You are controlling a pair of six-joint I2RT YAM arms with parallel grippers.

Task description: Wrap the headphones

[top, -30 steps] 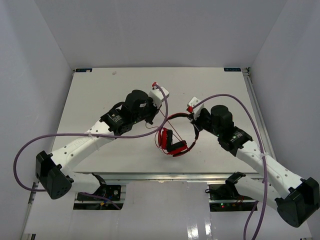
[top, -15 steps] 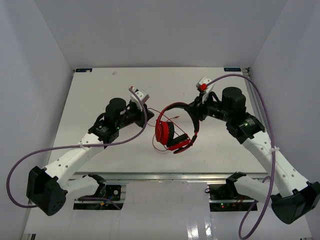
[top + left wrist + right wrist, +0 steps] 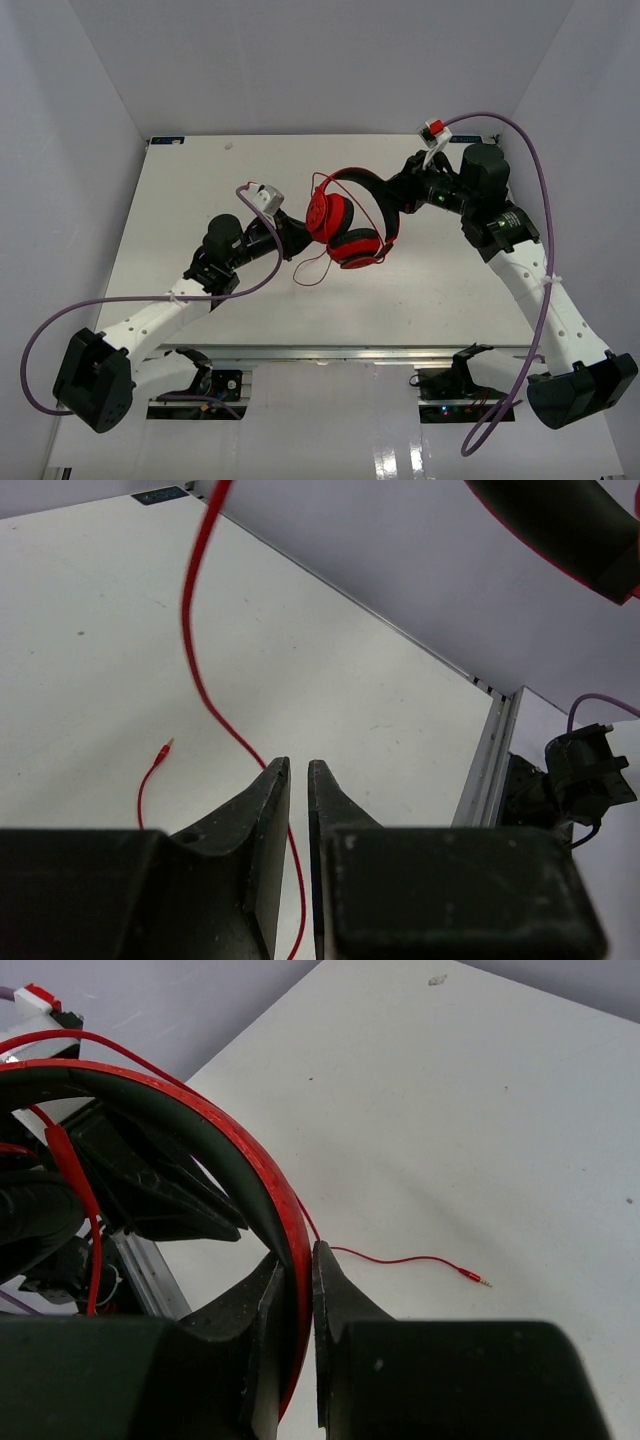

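Observation:
The red headphones (image 3: 325, 213) hang in the air above the white table (image 3: 200, 170). My right gripper (image 3: 397, 197) is shut on their black-and-red headband (image 3: 230, 1140), which runs between its fingertips (image 3: 300, 1252). Both ear cups hang to the left of it. The thin red cable (image 3: 297, 275) drops from the cups in a loop to the table. My left gripper (image 3: 297, 240) sits just left of the cups. Its jaws (image 3: 297, 765) are closed to a narrow slit and the cable (image 3: 195, 650) runs beyond the fingertips. The plug end (image 3: 166, 746) lies loose on the table, and also shows in the right wrist view (image 3: 478, 1279).
Thick purple arm cables (image 3: 530, 170) arc beside both arms. A metal rail (image 3: 505, 190) runs along the table's right edge. White walls close in the back and both sides. The left arm's dark wrist (image 3: 130, 1180) sits left of the ear cups.
My right gripper has lifted the headphones off the table and carried them up and farther back. My left gripper has stayed about where it was, next to the headphones, with the cable trailing below.

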